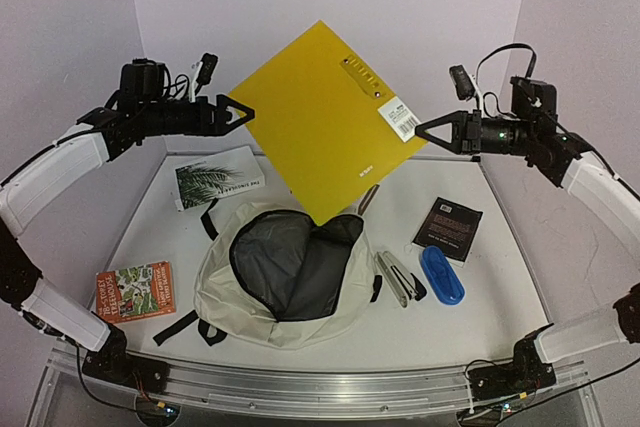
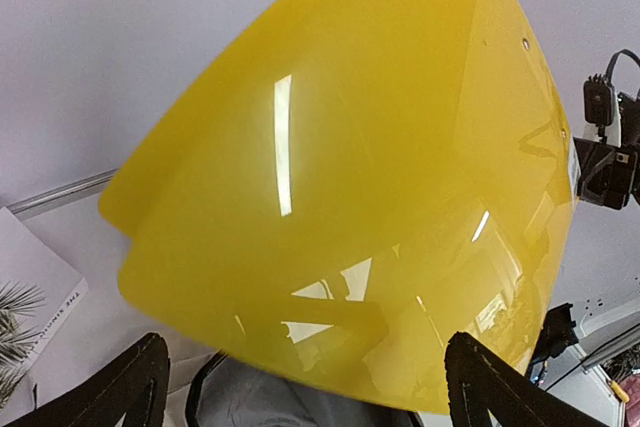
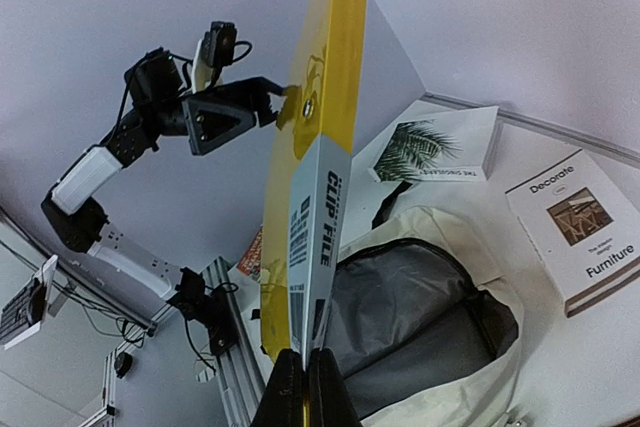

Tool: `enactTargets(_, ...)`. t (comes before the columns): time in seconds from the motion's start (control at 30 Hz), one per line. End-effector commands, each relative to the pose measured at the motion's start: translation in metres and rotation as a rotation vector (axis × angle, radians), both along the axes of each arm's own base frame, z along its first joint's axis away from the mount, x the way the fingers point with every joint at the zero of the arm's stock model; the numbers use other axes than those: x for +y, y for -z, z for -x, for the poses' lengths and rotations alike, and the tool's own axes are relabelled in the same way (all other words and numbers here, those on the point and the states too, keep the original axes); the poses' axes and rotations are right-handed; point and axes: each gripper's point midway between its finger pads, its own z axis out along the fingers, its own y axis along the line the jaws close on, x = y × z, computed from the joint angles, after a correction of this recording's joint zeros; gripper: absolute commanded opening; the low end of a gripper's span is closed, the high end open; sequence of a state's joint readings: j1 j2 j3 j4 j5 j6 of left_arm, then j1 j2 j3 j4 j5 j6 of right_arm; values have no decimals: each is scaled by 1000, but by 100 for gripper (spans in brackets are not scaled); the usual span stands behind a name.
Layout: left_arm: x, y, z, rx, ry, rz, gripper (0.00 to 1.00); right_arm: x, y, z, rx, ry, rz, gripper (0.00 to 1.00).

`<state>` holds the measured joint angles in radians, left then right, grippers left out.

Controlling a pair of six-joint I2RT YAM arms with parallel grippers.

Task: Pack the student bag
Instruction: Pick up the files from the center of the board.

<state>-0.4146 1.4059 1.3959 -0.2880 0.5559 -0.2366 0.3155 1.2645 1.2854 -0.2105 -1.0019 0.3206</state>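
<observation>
I see the student bag lying unzipped mid-table, below and between both grippers. The yellow clip file hangs tilted above its mouth. My right gripper is clamped on the file's right edge, while my left gripper gapes wide at its left corner.

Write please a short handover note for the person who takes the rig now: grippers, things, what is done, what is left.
Left gripper: open, beside one corner of the flat yellow plastic clip file, not gripping.
Right gripper: shut on the file's opposite edge, holding it up over the cream fabric backpack.
Backpack: open on the white table; nothing visible inside.
Done: file raised. To do: file in, then palm-leaf book, orange book, black booklet, blue case, grey stapler.
</observation>
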Motion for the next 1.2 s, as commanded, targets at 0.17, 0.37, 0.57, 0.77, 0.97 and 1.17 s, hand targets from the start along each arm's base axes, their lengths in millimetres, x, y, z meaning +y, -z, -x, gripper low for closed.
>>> enactTargets(0.17,12,-38,16,-86,53,-40,99,13,-28,44,-128,-255,-55,0)
enactTargets(0.37,15,-39,14,-77,85,-74,99,17,-23,55,-132,-330,-63,0)
enactTargets(0.57,10,-45,18,-61,181,-58,99,20,-23,64,-147,-383,-71,0)
enactTargets(0.77,-5,-44,46,-24,388,-8,97,24,-19,62,-145,-408,-71,0)
enactTargets(0.97,-9,-43,67,22,501,35,79,28,-9,47,-126,-381,-55,0)
enactTargets(1.17,-5,-35,69,32,476,30,30,33,4,26,-108,-334,-29,0)
